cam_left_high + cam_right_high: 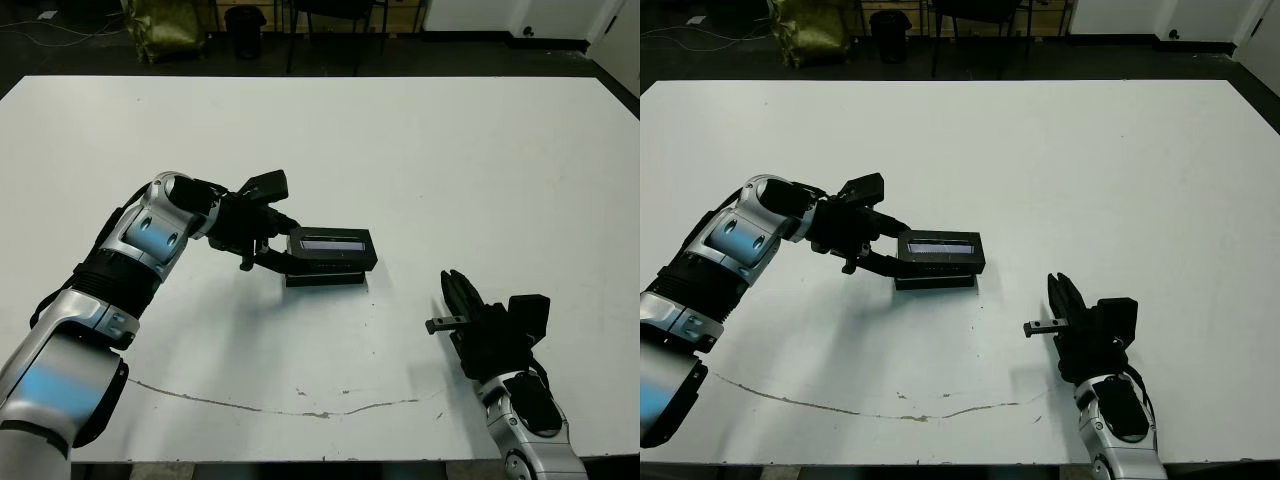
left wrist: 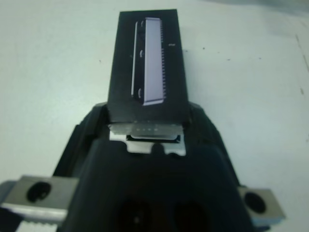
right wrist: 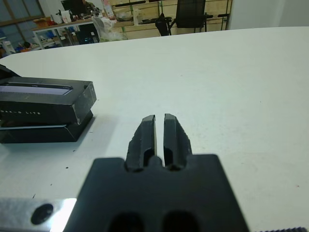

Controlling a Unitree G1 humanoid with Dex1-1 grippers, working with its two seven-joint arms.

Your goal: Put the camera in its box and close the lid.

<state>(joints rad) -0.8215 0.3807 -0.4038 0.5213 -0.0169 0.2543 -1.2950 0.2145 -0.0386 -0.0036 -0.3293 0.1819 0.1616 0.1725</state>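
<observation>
The lid (image 1: pixel 332 243), black with a pale lilac strip on top, lies over the box (image 1: pixel 325 277), whose black lower part shows beneath it, slightly offset. My left gripper (image 1: pixel 283 245) is shut on the lid's left end, and the left wrist view shows the lid (image 2: pixel 147 72) running straight out from between the fingers (image 2: pixel 96 118). The camera is hidden. My right gripper (image 1: pixel 456 288) rests on the table to the right of the box and nearer the front edge, shut and holding nothing. In the right wrist view the lid (image 3: pixel 43 99) and the box (image 3: pixel 41 131) are stacked.
A thin dark crack line (image 1: pixel 300 405) runs across the white table (image 1: pixel 450 150) near its front edge. Beyond the far edge stand a yellow-green bag (image 1: pixel 165 25), a black bin (image 1: pixel 245 30) and chair legs.
</observation>
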